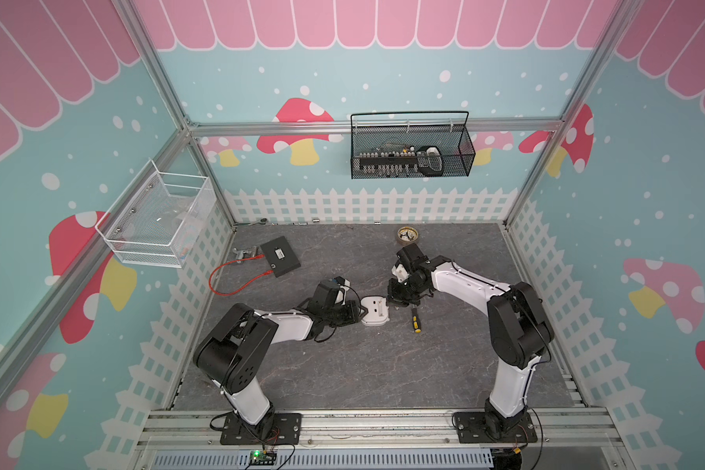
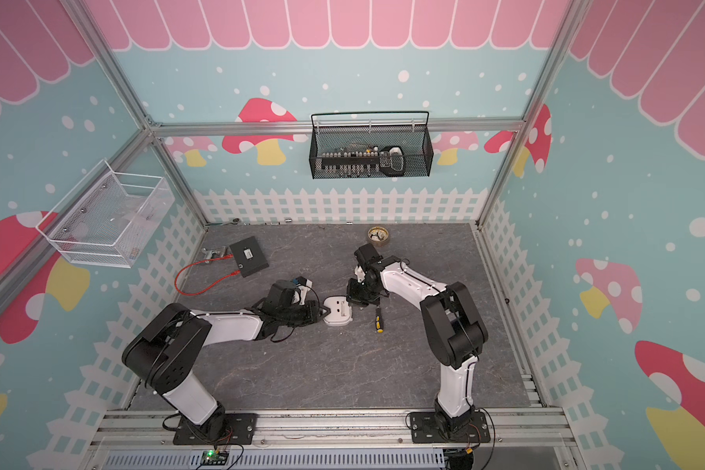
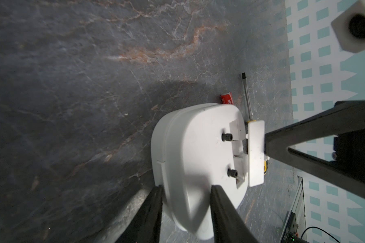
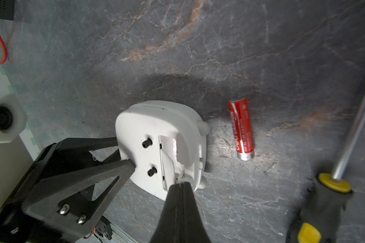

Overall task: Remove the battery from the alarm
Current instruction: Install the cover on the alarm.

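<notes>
Grey marbled tabletop point(image 1: 342, 366) inside a booth with pastel mushroom walls.

Alarm point(image 1: 375, 311) lies face down at mid-table, with its plain white back and two small black knobs upward. The wrist views show it best point(image 4: 160, 143) point(image 3: 198, 151).

Left arm: reaches low from its base, forearm close to level over the table, wrist straight. The left gripper point(image 3: 185, 189) points across at the alarm and is clamped on its rim, one finger on the back and one beneath the edge. The same grip shows from the opposite side point(image 4: 124, 153).

Right arm: elbow raised, forearm angled in toward the centre, wrist bent downward. The right gripper point(image 4: 180, 185) has its fingers pressed together. Its tips meet the alarm at the edge of the rectangular recess, against a small white cover flap point(image 3: 255, 151) that stands up from the back. Cannot tell whether the flap is pinched or only touched.

Battery point(image 4: 241, 128): out of the alarm and flat on the table. It lies near the alarm but apart from it, between the alarm and the screwdriver point(image 4: 325, 199). In both top views the right gripper hides it.

Screwdriver lies flat on the table and is untouched point(image 1: 414, 319).
</notes>
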### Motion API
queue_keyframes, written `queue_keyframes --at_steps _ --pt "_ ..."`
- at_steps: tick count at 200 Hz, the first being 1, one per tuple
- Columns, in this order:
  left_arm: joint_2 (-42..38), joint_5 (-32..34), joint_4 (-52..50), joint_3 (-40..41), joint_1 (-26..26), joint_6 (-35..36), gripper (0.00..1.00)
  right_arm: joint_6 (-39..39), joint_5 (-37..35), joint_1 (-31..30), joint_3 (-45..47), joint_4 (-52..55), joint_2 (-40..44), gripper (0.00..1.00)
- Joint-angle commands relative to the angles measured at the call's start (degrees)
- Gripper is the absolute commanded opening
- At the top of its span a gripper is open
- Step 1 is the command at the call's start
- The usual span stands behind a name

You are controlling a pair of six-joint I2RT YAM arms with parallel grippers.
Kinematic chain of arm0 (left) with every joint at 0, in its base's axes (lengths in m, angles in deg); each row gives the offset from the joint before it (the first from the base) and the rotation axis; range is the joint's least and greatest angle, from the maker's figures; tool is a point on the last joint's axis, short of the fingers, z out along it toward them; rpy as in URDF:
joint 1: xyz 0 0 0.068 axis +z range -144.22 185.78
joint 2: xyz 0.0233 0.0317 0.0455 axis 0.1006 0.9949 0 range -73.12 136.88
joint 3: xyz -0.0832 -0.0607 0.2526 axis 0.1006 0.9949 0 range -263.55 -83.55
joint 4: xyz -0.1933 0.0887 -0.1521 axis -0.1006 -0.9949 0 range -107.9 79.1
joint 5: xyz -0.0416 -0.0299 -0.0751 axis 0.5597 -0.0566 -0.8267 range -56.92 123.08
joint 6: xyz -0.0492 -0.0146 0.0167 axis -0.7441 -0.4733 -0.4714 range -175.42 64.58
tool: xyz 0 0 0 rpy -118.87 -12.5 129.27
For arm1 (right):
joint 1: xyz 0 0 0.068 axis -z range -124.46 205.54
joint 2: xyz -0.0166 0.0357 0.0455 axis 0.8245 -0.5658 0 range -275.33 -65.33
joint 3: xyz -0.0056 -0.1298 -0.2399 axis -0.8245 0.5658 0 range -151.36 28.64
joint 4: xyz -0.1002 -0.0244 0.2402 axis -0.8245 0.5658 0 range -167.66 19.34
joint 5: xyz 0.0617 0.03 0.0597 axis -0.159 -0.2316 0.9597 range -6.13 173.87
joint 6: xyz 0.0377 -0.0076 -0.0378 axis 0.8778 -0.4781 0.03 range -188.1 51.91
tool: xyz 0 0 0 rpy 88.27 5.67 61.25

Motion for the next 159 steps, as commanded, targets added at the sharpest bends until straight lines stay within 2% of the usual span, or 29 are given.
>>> queue_keyframes --at_steps 1,159 --pt "-0.79 0.49 -1.04 1.21 -0.37 -0.47 0.4 -0.01 -0.99 -0.73 -1.64 0.69 -2.37 0.0" --pt "-0.35 0.19 -0.52 1.4 -0.36 -0.56 0.4 0.67 -1.83 -1.72 -1.52 -0.19 -3.28 0.0"
